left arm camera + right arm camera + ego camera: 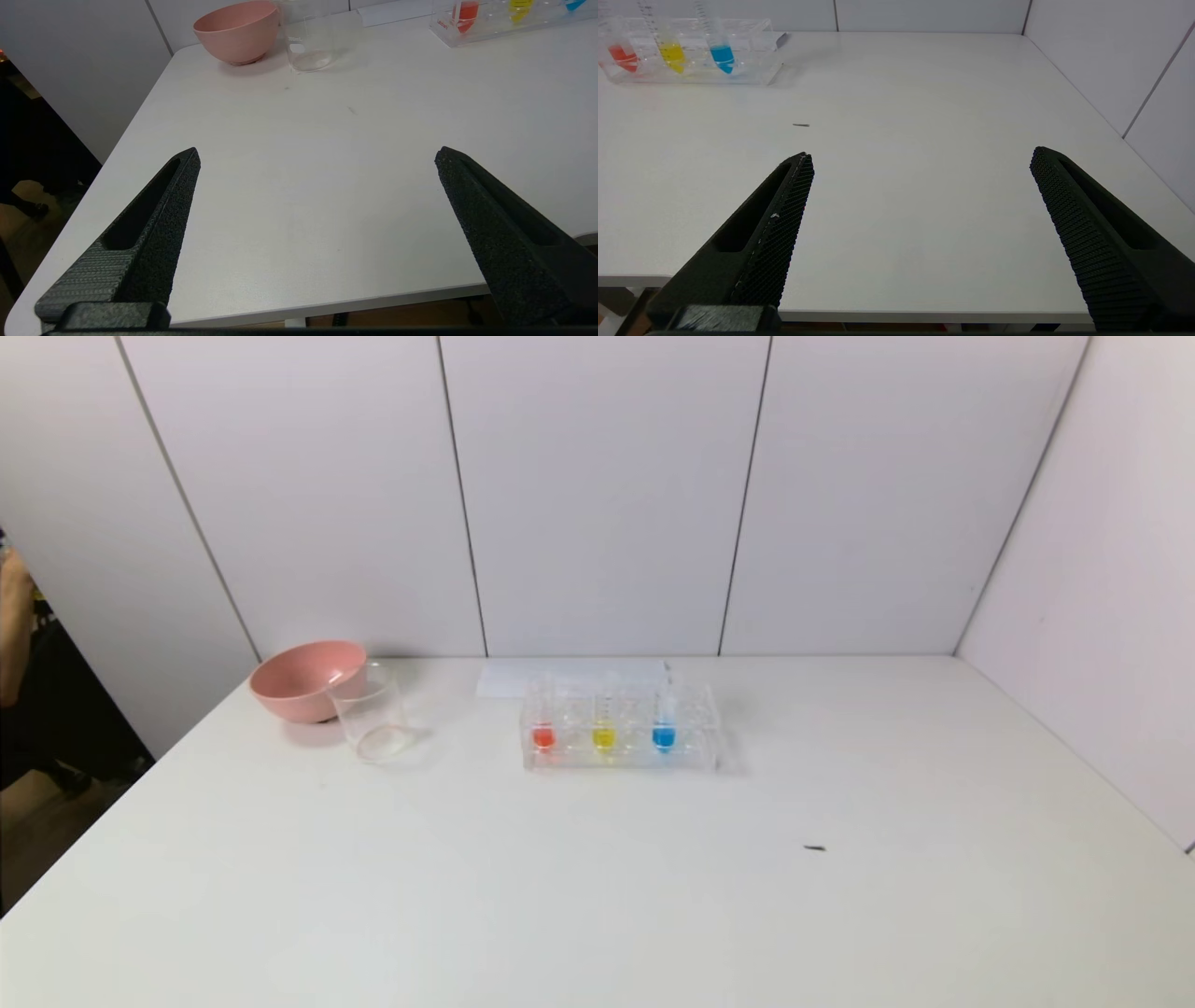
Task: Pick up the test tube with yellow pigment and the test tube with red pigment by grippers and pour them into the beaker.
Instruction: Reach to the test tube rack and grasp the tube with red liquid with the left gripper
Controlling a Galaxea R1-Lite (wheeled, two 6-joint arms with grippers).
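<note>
White table (597,896), rack (621,761) centre; both hands, left hand (317,156) and right hand (920,156), spread wide, empty, low in frame, ready to reach.

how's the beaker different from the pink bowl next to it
The beaker is clear glass with straight, tall walls; the pink bowl is opaque, rounded and wider. The beaker stands nearer the tube rack, the bowl farther towards the table's left edge. Both stand upright, close together.

The white table (597,896) carries a pink bowl (303,679), the beaker (372,713), a clear rack (624,756) and a small dark speck (815,847).
</note>
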